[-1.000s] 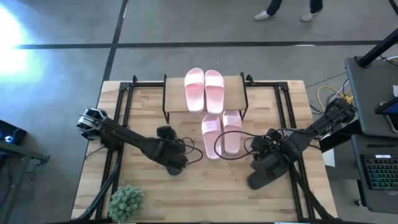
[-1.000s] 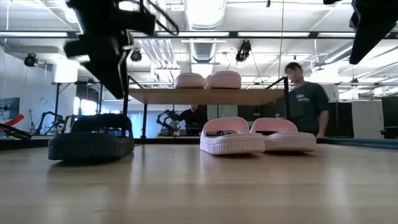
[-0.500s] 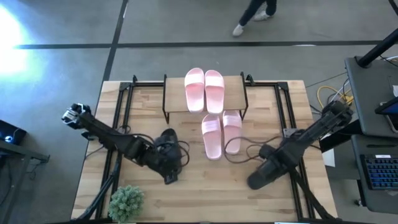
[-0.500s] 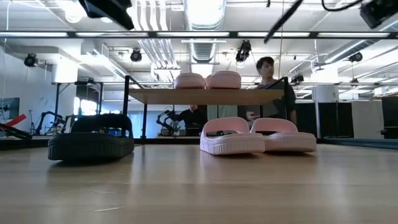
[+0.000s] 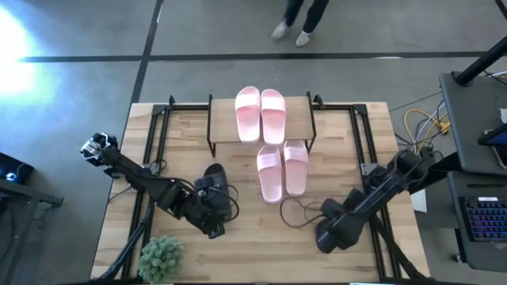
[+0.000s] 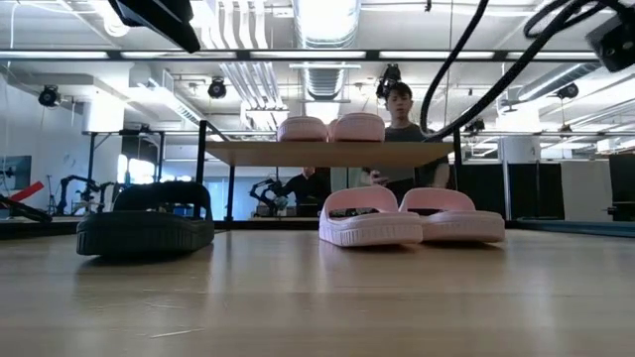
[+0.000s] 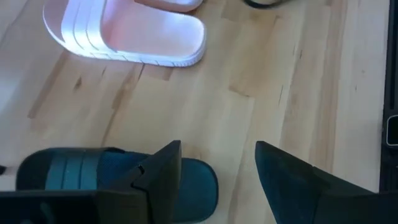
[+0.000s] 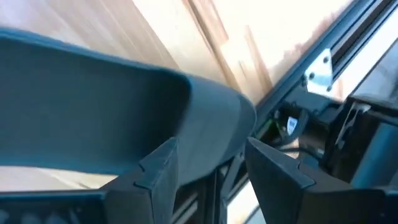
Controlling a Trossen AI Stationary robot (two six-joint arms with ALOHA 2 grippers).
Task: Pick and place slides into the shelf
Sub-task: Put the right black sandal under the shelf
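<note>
Done: two pale pink slides (image 5: 260,113) lie side by side on the top board of the shelf (image 5: 299,127)
Half done: two more pink slides (image 5: 281,169) stand on the desk (image 5: 261,245) just in front of the shelf, partly under its front edge as I judge from above
Left to do: one black slide is on the desk and the other is at my right hand, both well apart from the shelf
My left hand (image 7: 217,177): fingers wide apart, holding nothing, over the black slide (image 7: 93,180) on my left side
My right hand (image 8: 208,165): fingers on either side of the edge of the other black slide (image 8: 93,115) near the desk's right rail; I cannot tell if they grip it
Progress: about one third, I judge
</note>
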